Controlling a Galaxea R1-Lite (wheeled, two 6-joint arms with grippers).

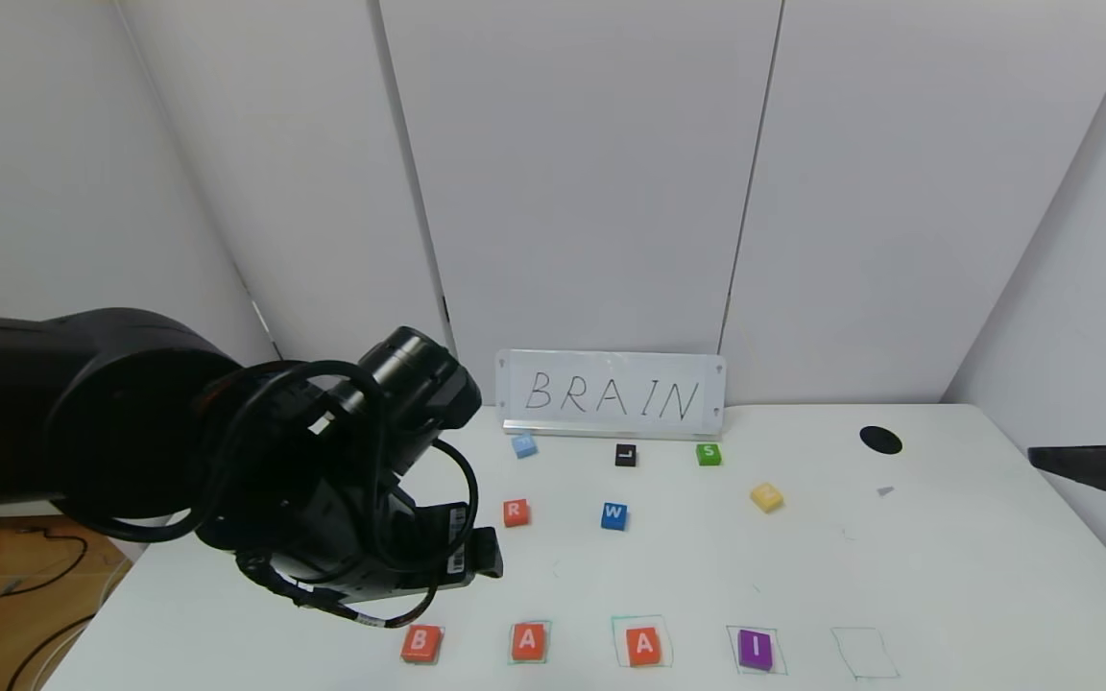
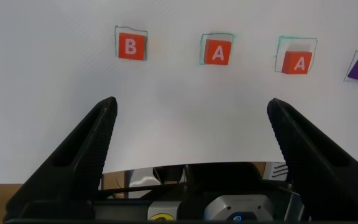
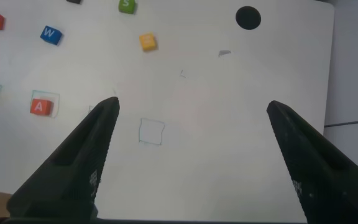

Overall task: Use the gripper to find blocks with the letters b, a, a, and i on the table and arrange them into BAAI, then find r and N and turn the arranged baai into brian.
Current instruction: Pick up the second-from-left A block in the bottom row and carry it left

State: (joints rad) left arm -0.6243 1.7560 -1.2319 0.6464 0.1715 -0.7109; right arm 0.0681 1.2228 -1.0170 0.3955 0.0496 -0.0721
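- A lab or test room is suggested by plain white wall panels filling the upper frame
- A white table marked with green squares and a handwritten BRAIN sign at centre are seen

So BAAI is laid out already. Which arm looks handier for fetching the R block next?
Probably the left. Its open gripper hangs over the table's left front, close to the R. The right gripper, also open, sits off the table's right edge, farther from it.
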